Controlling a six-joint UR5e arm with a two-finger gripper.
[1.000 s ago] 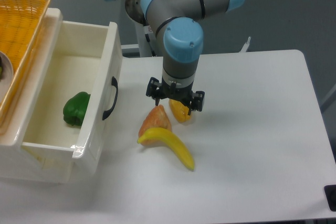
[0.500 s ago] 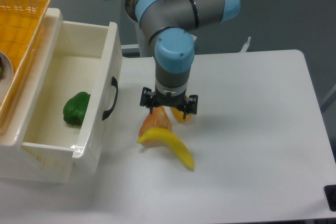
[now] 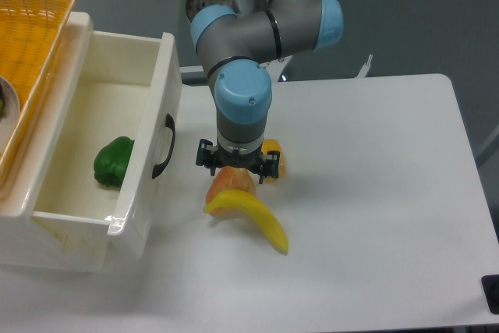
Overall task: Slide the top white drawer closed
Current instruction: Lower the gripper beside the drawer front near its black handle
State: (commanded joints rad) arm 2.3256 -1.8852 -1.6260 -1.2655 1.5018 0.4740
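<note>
The top white drawer [image 3: 117, 161] stands pulled out at the left of the frame, a green pepper [image 3: 113, 161] inside. The gripper [image 3: 238, 168], fingers spread and empty, hangs just right of its black handle [image 3: 165, 146].

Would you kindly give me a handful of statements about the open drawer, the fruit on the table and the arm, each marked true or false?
1. The top white drawer with the black curved handle is pulled open. True.
2. A green pepper lies inside that drawer. True.
3. The end effector grips the drawer handle. False: it hovers apart from the handle, above the orange fruit wedge.
4. The yellow banana lies inside the drawer. False: it lies on the white table, in front of the orange wedge.
5. An orange woven basket sits on top of the cabinet, at the left edge of the view. True.
</note>
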